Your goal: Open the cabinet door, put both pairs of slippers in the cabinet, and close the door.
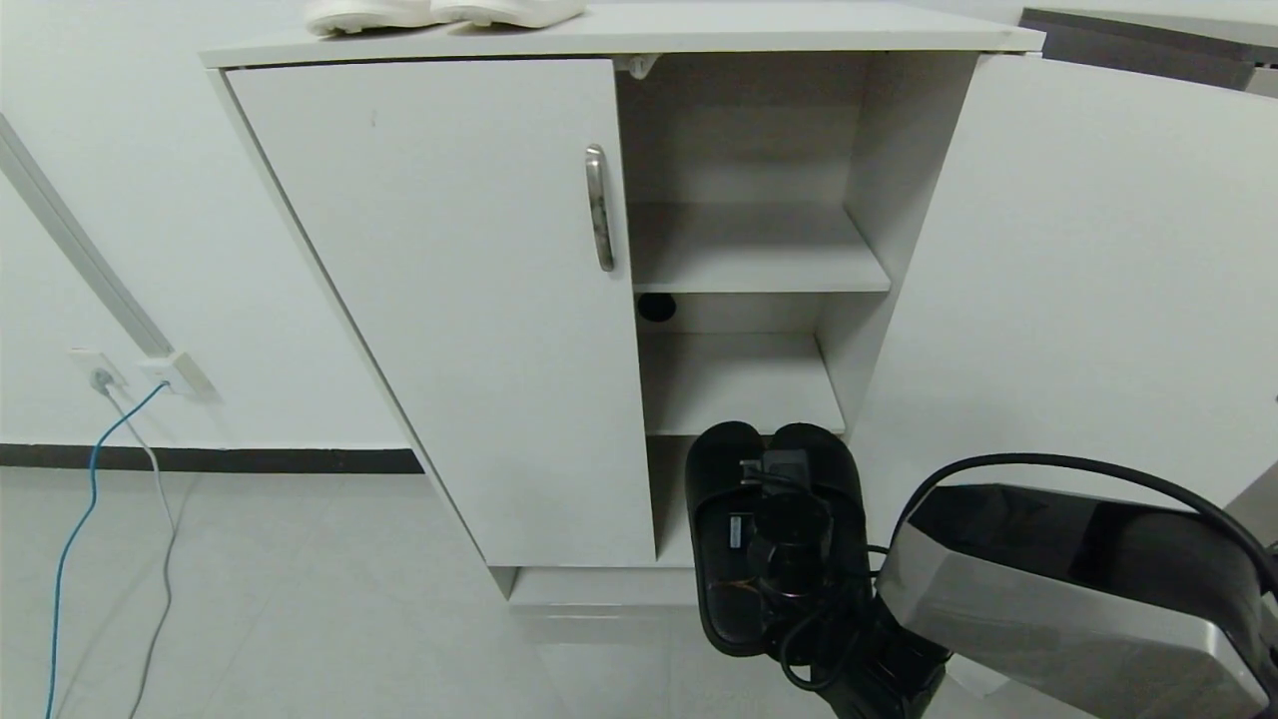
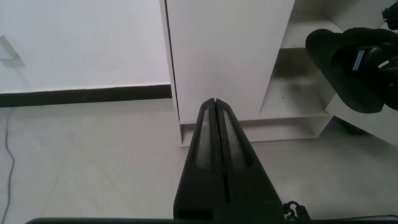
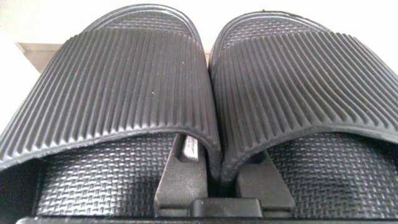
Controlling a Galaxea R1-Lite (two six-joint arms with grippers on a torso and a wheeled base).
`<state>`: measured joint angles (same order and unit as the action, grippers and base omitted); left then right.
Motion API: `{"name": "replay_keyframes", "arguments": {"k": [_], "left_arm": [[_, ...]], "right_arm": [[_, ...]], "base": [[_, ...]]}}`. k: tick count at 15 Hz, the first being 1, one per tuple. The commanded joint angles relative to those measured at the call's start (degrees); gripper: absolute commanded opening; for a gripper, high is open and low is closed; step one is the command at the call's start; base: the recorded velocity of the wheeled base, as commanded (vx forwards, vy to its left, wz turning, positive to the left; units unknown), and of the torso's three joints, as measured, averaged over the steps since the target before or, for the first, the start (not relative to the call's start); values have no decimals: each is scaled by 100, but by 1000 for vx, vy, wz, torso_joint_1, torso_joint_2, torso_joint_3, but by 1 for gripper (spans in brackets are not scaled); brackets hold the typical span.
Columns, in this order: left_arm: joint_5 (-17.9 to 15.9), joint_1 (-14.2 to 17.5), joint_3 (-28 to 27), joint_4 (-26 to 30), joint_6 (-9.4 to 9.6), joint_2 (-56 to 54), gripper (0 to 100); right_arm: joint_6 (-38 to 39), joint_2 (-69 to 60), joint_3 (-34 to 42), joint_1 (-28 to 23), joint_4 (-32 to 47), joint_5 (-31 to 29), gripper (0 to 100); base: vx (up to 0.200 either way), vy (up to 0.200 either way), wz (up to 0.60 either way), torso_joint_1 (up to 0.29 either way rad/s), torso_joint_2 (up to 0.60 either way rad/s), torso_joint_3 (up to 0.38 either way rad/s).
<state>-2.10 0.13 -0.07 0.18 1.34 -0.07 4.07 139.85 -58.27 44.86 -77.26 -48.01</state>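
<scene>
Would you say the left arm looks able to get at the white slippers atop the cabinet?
Probably yes: the white slippers lie uncovered at the front edge of the cabinet top, and the right gripper holds the black slippers low, clear of them. The left gripper would have to rise.

White slippers (image 1: 439, 12) on the cabinet (image 1: 619, 42) top are cropped. I cannot see the right fingers' (image 3: 186, 177) tips beneath the black slippers' (image 3: 124, 81) straps. Dark round item (image 1: 656, 307) in the open compartment (image 1: 449, 300): unidentifiable.
</scene>
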Motion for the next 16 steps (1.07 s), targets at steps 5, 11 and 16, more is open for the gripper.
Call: {"name": "replay_keyframes", "arguments": {"k": [5, 11, 16], "left_arm": [[-1, 4, 7, -1, -2, 7, 0], [-1, 4, 7, -1, 15, 7, 0], [-1, 4, 7, -1, 7, 7, 0]], "right_arm": [[15, 25, 0, -48, -8, 11, 0], [15, 34, 61, -48, 18, 213, 0], [15, 95, -844, -267, 748, 353, 0]], "base": [[160, 0, 0, 2, 1, 3], [0, 0, 0, 0, 0, 0], [0, 0, 0, 0, 0, 0]]}}
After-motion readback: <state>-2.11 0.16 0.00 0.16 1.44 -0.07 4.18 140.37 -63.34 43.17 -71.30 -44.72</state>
